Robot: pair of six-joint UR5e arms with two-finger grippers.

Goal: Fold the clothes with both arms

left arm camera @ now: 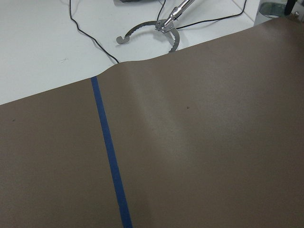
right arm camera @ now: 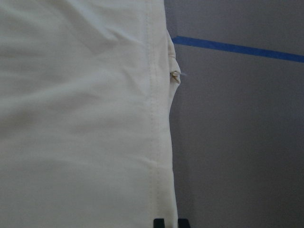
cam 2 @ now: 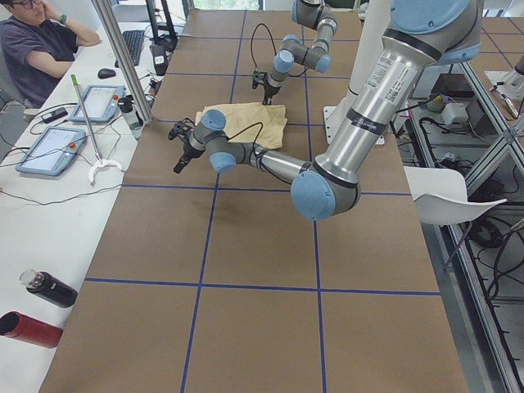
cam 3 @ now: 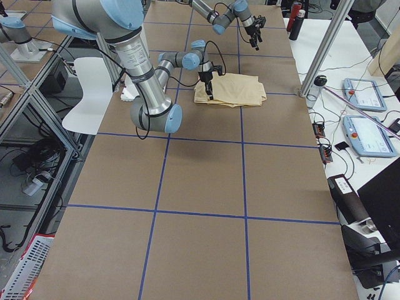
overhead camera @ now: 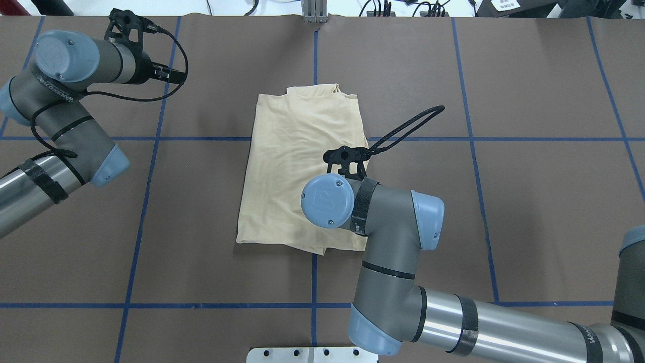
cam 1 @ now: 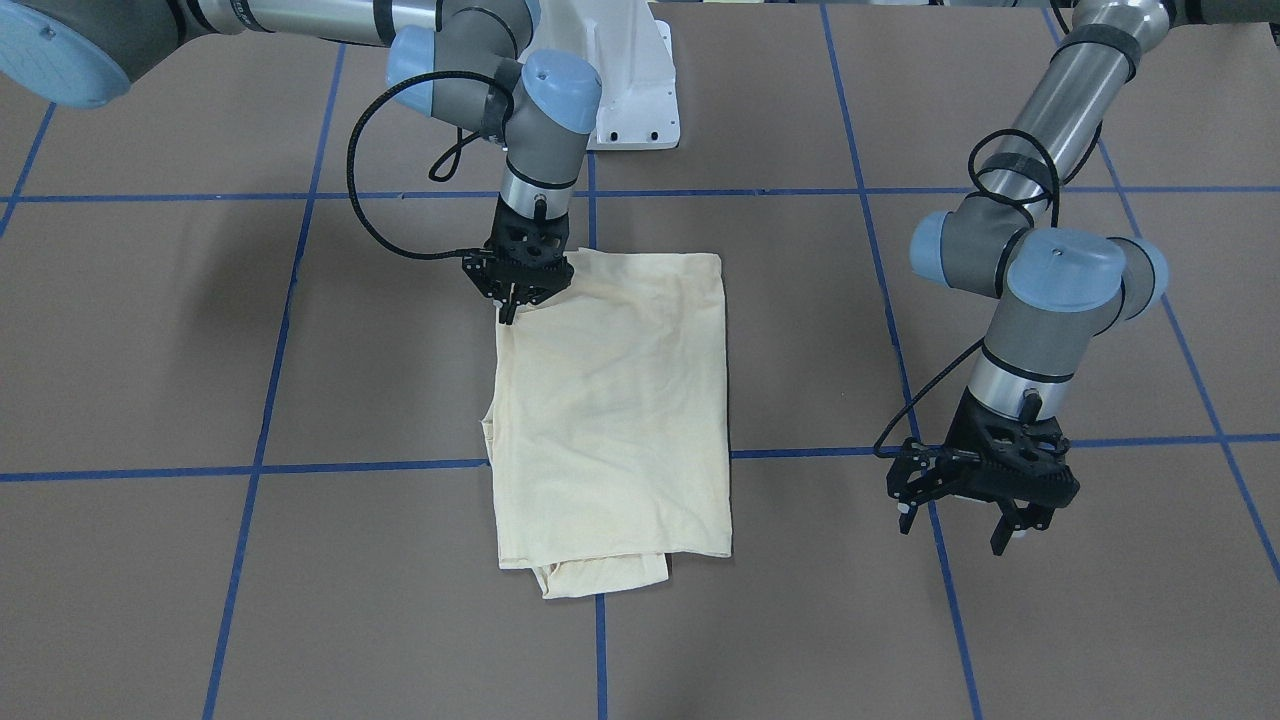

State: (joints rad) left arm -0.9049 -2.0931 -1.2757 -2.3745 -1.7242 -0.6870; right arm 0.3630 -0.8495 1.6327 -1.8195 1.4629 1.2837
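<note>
**At the table's middle, a folded shirt with the right gripper at its corner**

On the brown paper-covered table (cam 1: 150, 350), marked into squares by blue tape lines (cam 1: 270, 330), the pale cream-yellow shirt (cam 1: 610, 400) lies flat at the centre. It is folded into a long rectangle that runs from the robot's side towards the far side and covers a crossing of the tape. At its far end a smaller folded layer pokes out from under the top one. The cloth shows soft creases and a stitched hem along its right edge.

The black two-finger right gripper (cam 1: 510, 308) points down at a slant at the near right corner of the shirt, its tips at the hem. The fingers are drawn close together with only a narrow gap. The wrist view shows the hem running down to that gap, but I cannot tell whether any cloth is pinched.

The black two-finger left gripper (cam 1: 960, 522) hangs above bare table well to the left of the shirt, towards the far side. Its fingers are spread wide and it grasps nothing. Its wrist camera sees only brown paper, one tape line and, past the table's far edge, a metal toothed reaching tool (left arm camera: 156, 31) on a white bench.

Behind the shirt, on the near side, stands the white metal pedestal (cam 1: 640, 90). A person (cam 2: 37, 49) sits at the bench.
</note>
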